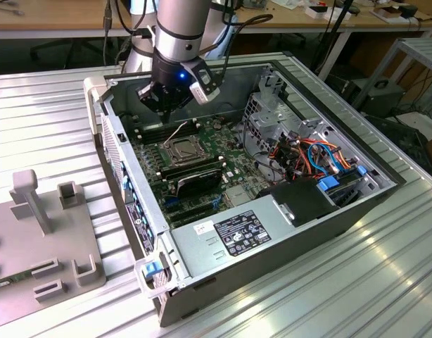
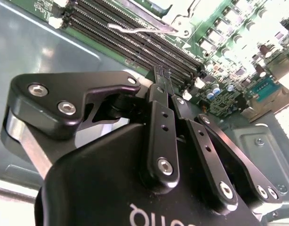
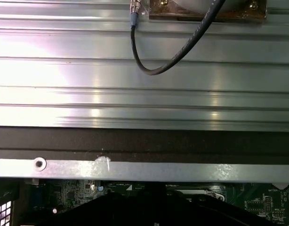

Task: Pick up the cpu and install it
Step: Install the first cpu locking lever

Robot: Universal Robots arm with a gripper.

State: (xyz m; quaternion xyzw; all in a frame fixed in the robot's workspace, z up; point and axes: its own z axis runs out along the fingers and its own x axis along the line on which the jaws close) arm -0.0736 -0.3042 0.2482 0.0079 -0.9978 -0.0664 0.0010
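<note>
- Gripper [image 2: 162, 75] clenched, 2 fingers [image 2: 158, 117] pressed together; we see nothing pinched btwn them.
- It hangs over the memory slots [image 2: 116, 35], just beside the socket [image 1: 167, 149], inside the open pc case [image 1: 328, 204].
- Cpu [image 1: 182, 150]: prob. the grey square lying flat in the socket; we can't be sure.
- Lever [image 1: 178, 132] stands up, so we judge the socket not yet clamped.

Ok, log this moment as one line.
gripper: shut | position: inside open case, near memory slots, beside CPU socket | lever: raised
</note>
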